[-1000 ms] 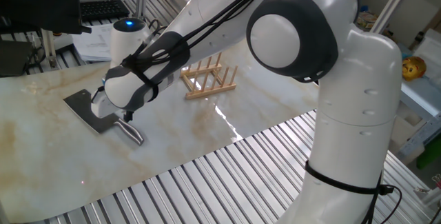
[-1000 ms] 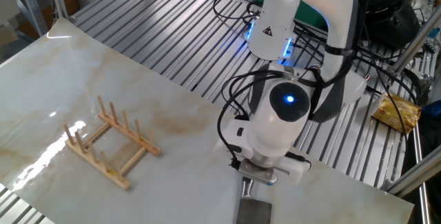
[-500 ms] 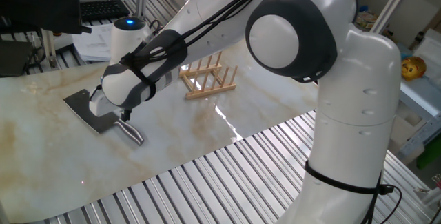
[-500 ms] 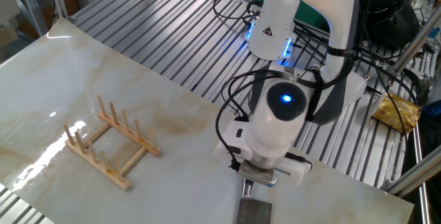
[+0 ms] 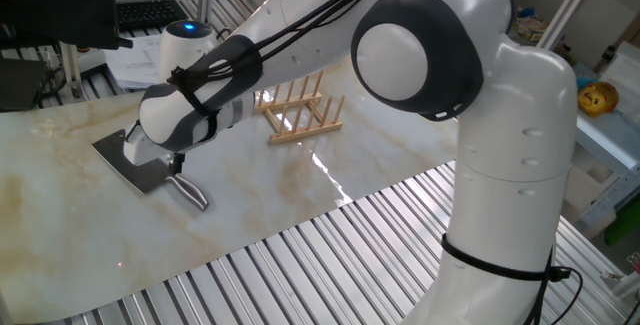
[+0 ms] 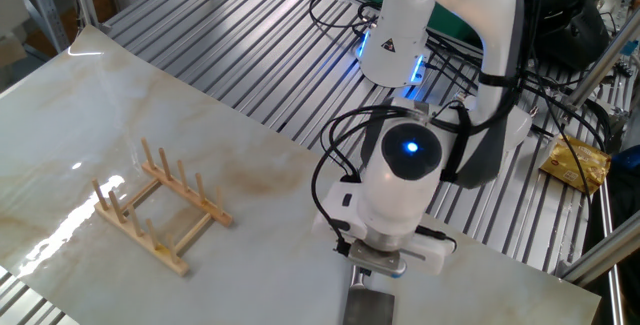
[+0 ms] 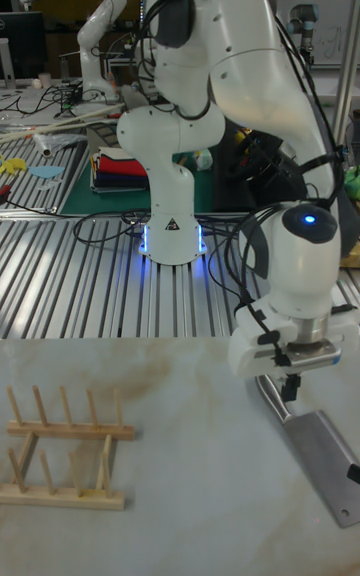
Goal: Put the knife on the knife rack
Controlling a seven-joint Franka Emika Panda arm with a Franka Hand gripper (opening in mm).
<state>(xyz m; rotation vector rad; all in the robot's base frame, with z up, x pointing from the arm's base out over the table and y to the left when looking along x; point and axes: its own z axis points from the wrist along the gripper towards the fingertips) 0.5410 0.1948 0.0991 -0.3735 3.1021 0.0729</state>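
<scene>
Currently logged — knife point(image 7: 318, 458): one, flat on table point(image 5: 60, 205).
Knife rack point(image 7: 62, 448): one, well apart.
Gripper point(image 7: 291, 388): one; I cannot tell its spread.

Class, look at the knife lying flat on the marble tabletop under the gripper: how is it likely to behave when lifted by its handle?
The knife looks like rigid metal, so it should stay stiff. Its broad blade probably makes it blade-heavy, so it may droop from a handle grip. The shiny handle could be slippery between the gripper fingers.
</scene>
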